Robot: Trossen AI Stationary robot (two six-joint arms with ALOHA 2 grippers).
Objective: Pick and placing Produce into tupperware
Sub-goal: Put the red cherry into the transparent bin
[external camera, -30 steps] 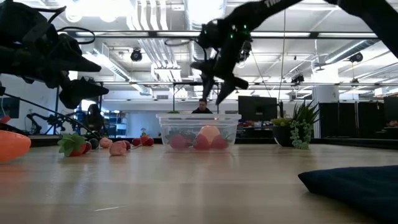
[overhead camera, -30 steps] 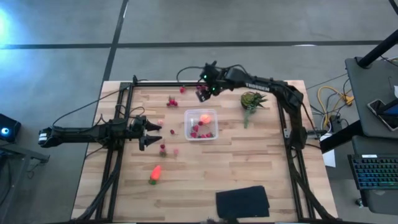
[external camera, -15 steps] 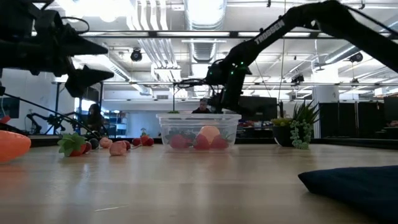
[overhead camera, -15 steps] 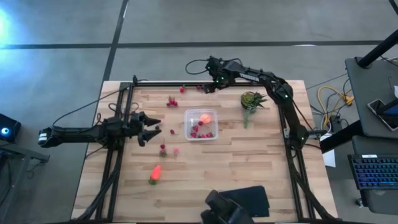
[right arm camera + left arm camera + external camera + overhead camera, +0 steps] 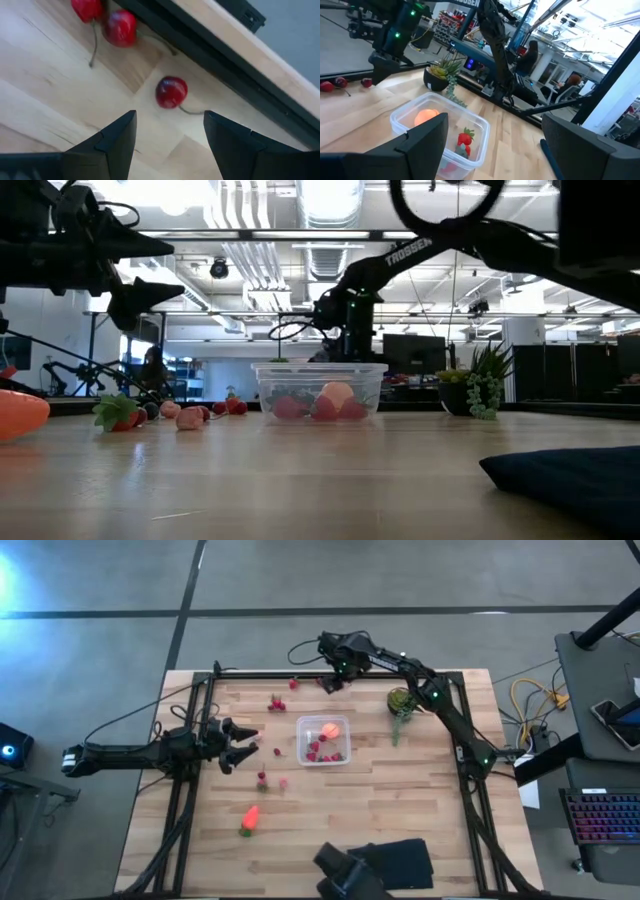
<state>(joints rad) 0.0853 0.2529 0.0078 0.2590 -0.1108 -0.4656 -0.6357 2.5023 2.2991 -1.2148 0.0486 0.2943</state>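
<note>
Wooden table (image 5: 400, 810) of pale planks carries the whole set-up, with a dark cloth (image 5: 400, 862) lying at its near edge toward the right. Right arm reaches to the far edge of the table, where the right gripper (image 5: 169, 131) hangs over the boards with its fingers partly open, holding nothing; one red cherry (image 5: 171, 92) lies on the wood between the fingertips' line and the black frame rail, and two more cherries (image 5: 120, 27) lie together just beside it. Left arm waits at the left side, the left gripper (image 5: 243, 743) raised above the table, open and holding nothing, pointing toward the centre. Clear tupperware (image 5: 323, 740) stands upright near the middle of the table; inside it rest a round orange-red fruit (image 5: 329, 728) and several small red berries (image 5: 323, 751). Spiky green plant (image 5: 403, 702) stands to the right of the box. Orange carrot piece (image 5: 250, 818) with a green end lies toward the near left. Loose red berries (image 5: 262, 779) lie scattered left of the box.
</note>
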